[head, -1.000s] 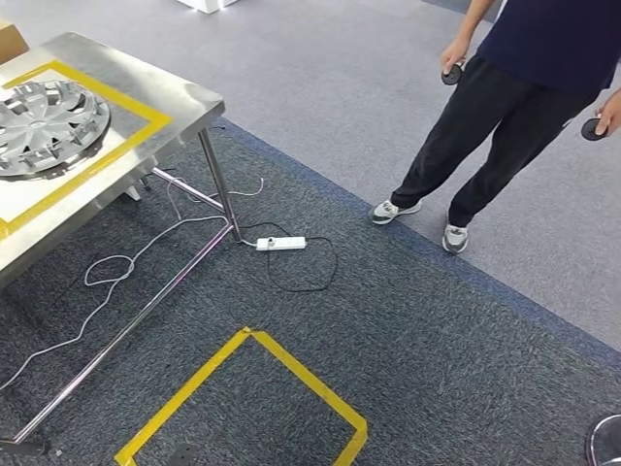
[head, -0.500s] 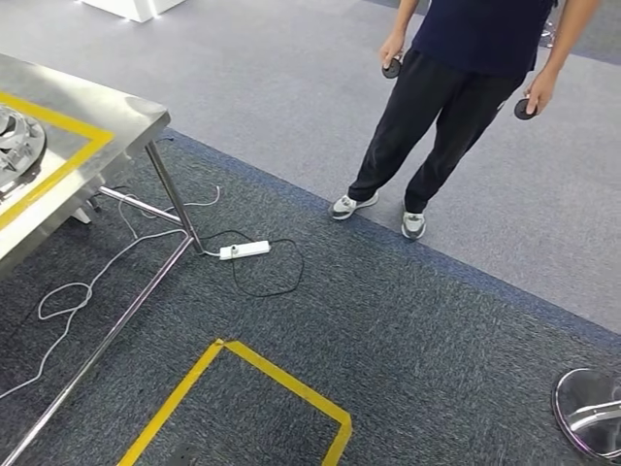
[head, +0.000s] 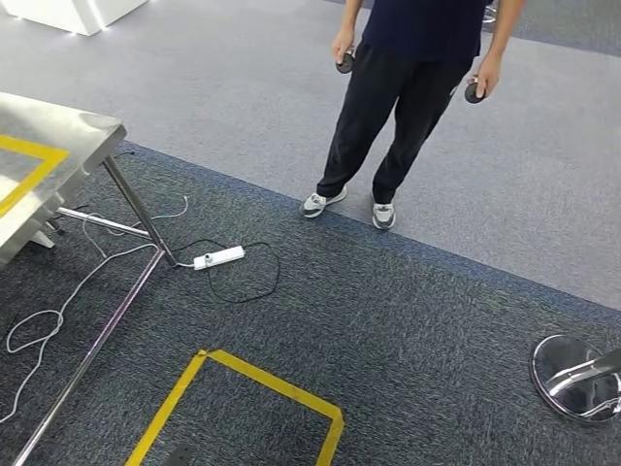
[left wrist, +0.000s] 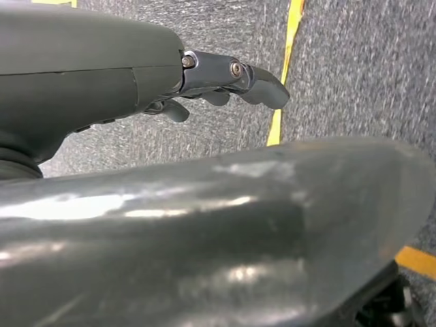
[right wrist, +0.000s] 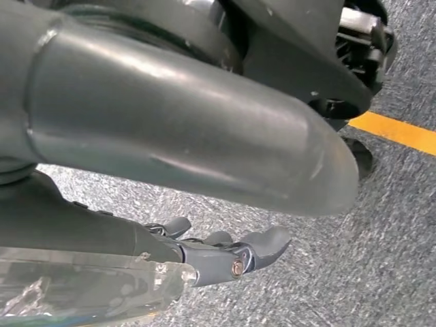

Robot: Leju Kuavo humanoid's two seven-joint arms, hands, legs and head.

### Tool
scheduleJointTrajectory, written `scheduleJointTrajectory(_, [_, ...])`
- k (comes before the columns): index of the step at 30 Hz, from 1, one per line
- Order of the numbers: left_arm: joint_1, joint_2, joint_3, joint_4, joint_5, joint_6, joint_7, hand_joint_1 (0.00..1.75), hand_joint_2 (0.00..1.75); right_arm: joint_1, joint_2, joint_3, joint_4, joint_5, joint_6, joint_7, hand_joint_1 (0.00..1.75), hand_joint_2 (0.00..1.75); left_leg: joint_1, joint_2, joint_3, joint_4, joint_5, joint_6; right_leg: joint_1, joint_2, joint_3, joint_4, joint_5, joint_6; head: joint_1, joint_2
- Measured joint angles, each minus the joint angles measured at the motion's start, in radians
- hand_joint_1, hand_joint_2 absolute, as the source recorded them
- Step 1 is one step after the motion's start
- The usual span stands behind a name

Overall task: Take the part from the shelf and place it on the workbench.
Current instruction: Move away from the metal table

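Nothing is held in the left hand [left wrist: 226, 85] or the right hand [right wrist: 226, 252]; both are hung over the carpet with fingers loosely extended and apart. Beyond them, a corner of the steel desk [head: 81, 136] is seen, and a person [head: 410, 87] stands further off. The part cannot be seen, nor the shelf. Whether it has been delivered cannot be told.

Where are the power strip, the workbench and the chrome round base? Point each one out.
power strip [head: 219, 257]: head view, middle of its white body on the carpet.
workbench [head: 81, 136]: head view, bare steel top near its corner.
chrome round base [head: 556, 361]: head view, shiny disc's left part.
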Motion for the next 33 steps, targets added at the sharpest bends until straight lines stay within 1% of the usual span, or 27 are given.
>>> scheduleJointTrajectory(1, [0.0, 0.0, 0.0, 0.0, 0.001, -0.002, 0.0, 0.0, 0.0, 0.001, 0.0, 0.0, 0.0, 0.0, 0.0, 0.0, 0.0, 0.0, 0.002, 0.005, 0.002, -0.001, -0.002, -0.006, -0.001, 0.01, -0.001, -0.003, 0.003, -0.006, 0.0, 0.0])
scheduleJointTrajectory(3, [-0.001, 0.0, 0.001, 0.0, 0.005, -0.012, 0.0, 0.0, 0.0, 0.003, 0.0, 0.0, 0.0, 0.0, 0.0, 0.0, 0.0, 0.0, 0.005, -0.013, -0.006, 0.023, -0.024, -0.017, -0.005, 0.028, 0.001, -0.012, 0.009, -0.018, -0.002, 0.0])
scheduleJointTrajectory(4, [-0.001, 0.0, 0.002, 0.0, 0.008, -0.022, 0.0, 0.0, 0.0, 0.002, 0.0, 0.0, 0.0, 0.0, 0.001, 0.0, 0.0, 0.0, 0.006, -0.032, -0.024, 0.064, -0.051, -0.021, -0.007, 0.038, 0.003, -0.016, 0.012, -0.022, -0.004, 0.0])
scheduleJointTrajectory(6, [0.001, 0.0, 0.005, 0.0, 0.014, -0.037, -0.002, 0.0, 0.0, -0.001, 0.0, 0.0, 0.0, 0.0, 0.002, 0.0, 0.0, 0.0, 0.007, -0.064, -0.086, 0.192, -0.112, -0.025, -0.008, 0.058, 0.002, -0.017, 0.014, -0.027, -0.008, 0.0])
scheduleJointTrajectory(7, [0.002, 0.0, 0.007, 0.0, 0.017, -0.043, -0.004, 0.0, 0.0, -0.001, 0.0, 0.0, 0.0, 0.0, 0.003, 0.0, 0.0, 0.0, 0.007, -0.07, -0.114, 0.247, -0.129, -0.026, -0.008, 0.069, 0.001, -0.017, 0.014, -0.028, -0.008, 0.0])
scheduleJointTrajectory(8, [0.003, 0.0, 0.01, 0.0, 0.02, -0.047, -0.007, 0.0, 0.0, 0.0, 0.0, 0.0, 0.0, 0.0, 0.004, 0.001, 0.0, 0.0, 0.007, -0.072, -0.129, 0.271, -0.127, -0.026, -0.008, 0.08, 0.001, -0.016, 0.013, -0.028, -0.008, 0.0])
scheduleJointTrajectory(9, [0.004, 0.0, 0.013, 0.0, 0.023, -0.052, -0.01, 0.0, 0.0, 0.001, 0.0, 0.0, 0.0, 0.0, 0.004, 0.001, 0.0, 0.0, 0.008, -0.074, -0.127, 0.258, -0.105, -0.026, -0.009, 0.092, 0.002, -0.016, 0.014, -0.027, -0.008, 0.0])
scheduleJointTrajectory(10, [0.004, 0.0, 0.017, 0.0, 0.027, -0.059, -0.014, 0.0, 0.0, 0.002, 0.0, 0.0, 0.0, 0.0, 0.004, 0.001, 0.0, 0.0, 0.009, -0.078, -0.108, 0.21, -0.069, -0.026, -0.01, 0.104, 0.002, -0.015, 0.014, -0.026, -0.008, 0.0])
scheduleJointTrajectory(11, [0.004, 0.0, 0.021, 0.0, 0.03, -0.067, -0.019, 0.0, 0.0, 0.002, 0.0, 0.0, 0.0, 0.0, 0.004, 0.001, 0.0, 0.0, 0.012, -0.09, -0.079, 0.144, -0.03, -0.027, -0.011, 0.116, 0.002, -0.014, 0.014, -0.023, -0.008, 0.0])
scheduleJointTrajectory(12, [0.003, 0.0, 0.024, 0.0, 0.032, -0.074, -0.022, 0.0, 0.0, 0.001, 0.0, 0.0, 0.0, 0.0, 0.005, 0.001, 0.0, 0.0, 0.015, -0.106, -0.05, 0.079, -0.003, -0.027, -0.011, 0.127, 0.0, -0.009, 0.013, -0.018, -0.009, 0.0])
scheduleJointTrajectory(14, [0.001, 0.0, 0.028, 0.001, 0.034, -0.08, -0.026, 0.0, 0.0, 0.0, 0.0, 0.0, 0.0, 0.001, 0.005, 0.001, 0.0, 0.0, 0.018, -0.131, -0.021, 0.011, 0.014, -0.022, -0.011, 0.145, -0.007, -0.004, 0.013, -0.006, -0.009, 0.0])
scheduleJointTrajectory(16, [0.0, 0.0, 0.03, 0.001, 0.032, -0.073, -0.027, 0.0, 0.0, 0.004, 0.0, 0.0, 0.0, 0.001, 0.004, 0.0, 0.0, 0.0, 0.015, -0.123, -0.019, 0.005, 0.012, -0.01, -0.014, 0.158, -0.015, -0.007, 0.016, 0.006, -0.009, 0.0])
scheduleJointTrajectory(17, [-0.001, 0.0, 0.031, 0.001, 0.029, -0.066, -0.026, 0.0, 0.0, 0.007, 0.0, 0.0, 0.0, 0.001, 0.004, 0.001, 0.0, 0.0, 0.015, -0.116, -0.019, 0.004, 0.014, -0.002, -0.014, 0.149, -0.019, -0.004, 0.013, 0.01, -0.008, 0.0])
scheduleJointTrajectory(18, [-0.001, 0.0, 0.032, 0.001, 0.026, -0.059, -0.025, 0.0, 0.0, 0.009, 0.0, 0.0, 0.0, 0.001, 0.003, 0.001, 0.0, 0.0, 0.016, -0.108, -0.018, 0.002, 0.015, 0.005, -0.013, 0.129, -0.03, 0.014, 0.0, 0.015, -0.004, 0.0])
scheduleJointTrajectory(19, [-0.001, 0.0, 0.032, 0.001, 0.024, -0.054, -0.023, 0.0, 0.0, 0.008, 0.0, 0.0, 0.0, 0.001, 0.003, 0.001, 0.0, 0.0, 0.016, -0.098, -0.017, 0.001, 0.016, 0.011, -0.012, 0.104, -0.049, 0.054, -0.024, 0.018, -0.002, 0.0])
scheduleJointTrajectory(20, [0.0, 0.0, 0.032, 0.001, 0.022, -0.05, -0.021, 0.0, 0.0, 0.006, 0.0, 0.0, 0.0, 0.001, 0.003, 0.001, 0.0, 0.0, 0.014, -0.088, -0.017, 0.001, 0.015, 0.016, -0.011, 0.077, -0.078, 0.115, -0.057, 0.021, 0.001, 0.0])
scheduleJointTrajectory(21, [0.001, 0.0, 0.032, 0.001, 0.021, -0.049, -0.02, 0.0, 0.0, 0.004, 0.0, 0.0, 0.0, 0.001, 0.003, 0.001, 0.0, 0.0, 0.011, -0.076, -0.017, 0.001, 0.014, 0.019, -0.012, 0.062, -0.114, 0.189, -0.093, 0.024, 0.003, 0.0])
scheduleJointTrajectory(22, [0.003, 0.0, 0.032, 0.001, 0.021, -0.048, -0.019, 0.0, 0.0, 0.003, 0.0, 0.0, 0.0, 0.001, 0.003, 0.002, 0.0, 0.0, 0.01, -0.065, -0.016, 0.001, 0.013, 0.021, -0.013, 0.055, -0.145, 0.253, -0.118, 0.026, 0.002, 0.0])
scheduleJointTrajectory(23, [0.003, 0.0, 0.032, 0.001, 0.021, -0.048, -0.018, 0.0, 0.0, 0.003, 0.001, 0.0, 0.0, 0.001, 0.003, 0.002, 0.0, 0.0, 0.008, -0.054, -0.016, 0.001, 0.012, 0.021, -0.014, 0.053, -0.162, 0.29, -0.126, 0.026, 0.002, 0.0])
scheduleJointTrajectory(24, [0.003, 0.0, 0.032, 0.001, 0.019, -0.048, -0.018, 0.0, 0.0, 0.005, 0.001, 0.0, 0.0, 0.001, 0.003, 0.002, 0.0, 0.0, 0.007, -0.045, -0.014, 0.001, 0.01, 0.021, -0.014, 0.052, -0.159, 0.286, -0.114, 0.025, 0.002, 0.0])
scheduleJointTrajectory(25, [0.002, 0.0, 0.032, 0.001, 0.016, -0.046, -0.017, 0.0, 0.0, 0.006, 0.001, 0.0, 0.0, 0.001, 0.003, 0.002, 0.0, 0.0, 0.007, -0.036, -0.011, 0.001, 0.008, 0.02, -0.014, 0.048, -0.133, 0.24, -0.085, 0.023, 0.003, 0.0])
scheduleJointTrajectory(27, [0.001, 0.0, 0.032, 0.001, 0.002, -0.036, -0.015, 0.0, 0.0, 0.004, 0.001, 0.0, 0.0, 0.001, 0.002, 0.002, 0.0, 0.0, 0.005, -0.02, -0.003, 0.002, 0.002, 0.014, -0.011, 0.02, -0.054, 0.096, -0.024, 0.017, 0.003, 0.0])
scheduleJointTrajectory(28, [0.001, -0.001, 0.032, 0.001, -0.005, -0.027, -0.014, 0.0, 0.0, 0.002, 0.001, 0.0, 0.0, 0.0, 0.001, 0.001, 0.0, 0.0, 0.002, -0.013, 0.0, 0.003, -0.001, 0.009, -0.008, 0.007, -0.024, 0.042, -0.006, 0.012, 0.002, 0.0])
scheduleJointTrajectory(29, [0.001, -0.001, 0.032, 0.001, -0.011, -0.016, -0.013, 0.0, 0.0, 0.0, 0.001, 0.0, 0.0, 0.0, 0.0, 0.001, 0.0, 0.0, 0.0, -0.006, 0.001, 0.004, -0.004, 0.005, -0.006, 0.0, -0.008, 0.013, 0.0, 0.008, 0.001, 0.0])
scheduleJointTrajectory(31, [-0.001, -0.003, 0.032, 0.001, -0.016, -0.002, -0.014, 0.0, 0.0, 0.001, 0.001, 0.0, 0.0, -0.002, -0.002, 0.001, 0.0, 0.0, 0.0, 0.007, 0.003, 0.004, -0.005, -0.004, -0.002, 0.012, -0.007, 0.007, 0.001, -0.002, 0.0, 0.0])
scheduleJointTrajectory(32, [-0.002, -0.004, 0.032, 0.001, -0.015, 0.002, -0.017, 0.0, 0.0, 0.003, 0.001, 0.0, 0.0, -0.003, -0.003, 0.001, 0.0, 0.0, 0.002, 0.005, 0.003, 0.006, -0.008, -0.01, -0.003, 0.021, -0.008, 0.005, 0.003, -0.007, 0.0, 0.0])
scheduleJointTrajectory(33, [-0.003, -0.005, 0.032, 0.001, -0.013, 0.002, -0.022, 0.0, 0.0, 0.005, 0.001, -0.001, 0.0, -0.003, -0.004, 0.0, 0.0, 0.0, 0.004, -0.007, -0.001, 0.018, -0.019, -0.015, -0.004, 0.029, -0.009, 0.003, 0.006, -0.013, -0.001, 0.0])
